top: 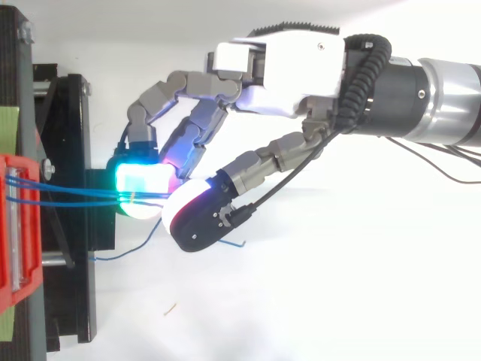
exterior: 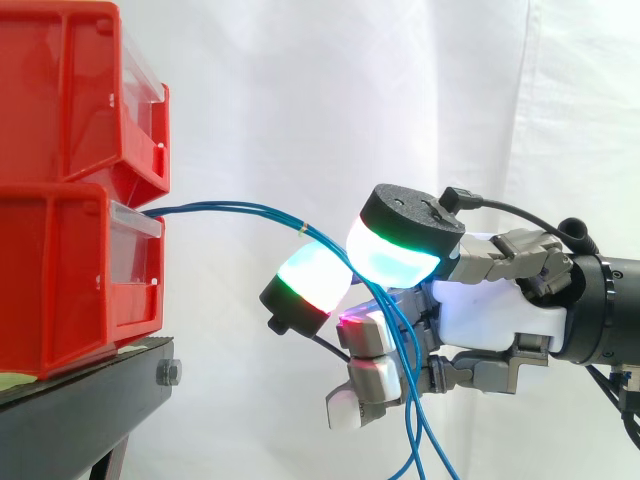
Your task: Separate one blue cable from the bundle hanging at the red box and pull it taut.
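We see the hand [exterior: 490, 310] held level with the lower of two stacked red plastic bins [exterior: 60, 280], which sit on a black metal stand [exterior: 80, 410] before a white curtain [exterior: 300, 100]. The thin blue cables [exterior: 230, 208] leave the front of that lower bin and run as several strands together, in a gently bowed line, across the open gap to the hand.

The fingers are curled. Two glowing fingertips [exterior: 395, 255], one cyan edged with green and one green above red, close on the strands from either side, and the cables pass between them. We cannot tell how many strands are caught there. Past the pinch the cables bend sharply down, cross in front of the lower curled fingers and hang slack to the bottom edge of the side view.

From above, the strands [top: 68, 189] converge from the bin to the cyan pad, and one loose blue strand trails off beside the stand.
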Available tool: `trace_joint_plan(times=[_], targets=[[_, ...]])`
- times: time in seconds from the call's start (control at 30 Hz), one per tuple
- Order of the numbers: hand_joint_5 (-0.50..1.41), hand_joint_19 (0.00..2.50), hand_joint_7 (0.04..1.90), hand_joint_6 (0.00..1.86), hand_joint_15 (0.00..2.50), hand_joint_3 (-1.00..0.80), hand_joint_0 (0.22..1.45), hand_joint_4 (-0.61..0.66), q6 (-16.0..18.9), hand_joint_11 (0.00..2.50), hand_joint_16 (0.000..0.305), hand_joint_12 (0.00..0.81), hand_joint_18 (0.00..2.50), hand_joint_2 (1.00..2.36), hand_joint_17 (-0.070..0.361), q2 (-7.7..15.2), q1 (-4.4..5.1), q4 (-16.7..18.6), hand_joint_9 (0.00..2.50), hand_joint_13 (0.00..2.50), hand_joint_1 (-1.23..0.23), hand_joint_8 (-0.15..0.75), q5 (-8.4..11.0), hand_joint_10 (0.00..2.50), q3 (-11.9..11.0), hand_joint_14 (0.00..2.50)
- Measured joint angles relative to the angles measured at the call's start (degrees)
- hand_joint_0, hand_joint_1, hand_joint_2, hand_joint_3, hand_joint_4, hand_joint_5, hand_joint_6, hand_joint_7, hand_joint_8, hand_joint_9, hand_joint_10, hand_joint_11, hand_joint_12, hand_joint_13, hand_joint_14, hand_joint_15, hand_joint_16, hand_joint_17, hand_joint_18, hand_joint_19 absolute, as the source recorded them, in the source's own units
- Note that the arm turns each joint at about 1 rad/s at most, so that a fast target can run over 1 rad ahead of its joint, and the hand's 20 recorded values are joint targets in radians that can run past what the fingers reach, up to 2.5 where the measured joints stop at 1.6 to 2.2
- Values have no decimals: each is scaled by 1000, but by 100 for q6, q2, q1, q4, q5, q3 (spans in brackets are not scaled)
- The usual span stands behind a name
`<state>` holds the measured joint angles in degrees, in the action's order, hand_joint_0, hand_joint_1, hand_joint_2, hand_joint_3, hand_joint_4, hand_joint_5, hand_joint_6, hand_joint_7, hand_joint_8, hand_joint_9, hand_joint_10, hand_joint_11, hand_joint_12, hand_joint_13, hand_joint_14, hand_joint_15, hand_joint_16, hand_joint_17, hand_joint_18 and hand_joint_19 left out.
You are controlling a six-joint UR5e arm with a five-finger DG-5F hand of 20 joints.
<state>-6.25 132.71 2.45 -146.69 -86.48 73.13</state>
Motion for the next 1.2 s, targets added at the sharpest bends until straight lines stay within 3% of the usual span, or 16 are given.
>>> trace_joint_plan(times=[0.23, 0.4, 0.6, 1.2], targets=[[-196, 422, 1014, 886, 1293, -392, 730, 59, 2, 1074, 34, 383, 895, 1008, 77, 0, 0, 8, 1016, 1288, -844, 355, 0, 17, 0, 19], [-197, 446, 981, 885, 1388, -427, 753, 86, 8, 1088, 35, 379, 919, 1006, 79, 0, -13, 0, 1013, 1327, -877, 357, 0, 17, -25, 15], [-194, 450, 992, 884, 1401, -500, 768, 132, -1, 1086, 35, 381, 938, 1000, 78, 0, -6, -4, 1024, 1340, -898, 358, 4, 17, -42, 16], [-180, 471, 965, 850, 1382, -500, 507, 196, -9, 1072, 40, 416, 970, 1000, 89, 0, 1, -11, 1062, 1358, -806, 387, 3, 16, -44, 14]])
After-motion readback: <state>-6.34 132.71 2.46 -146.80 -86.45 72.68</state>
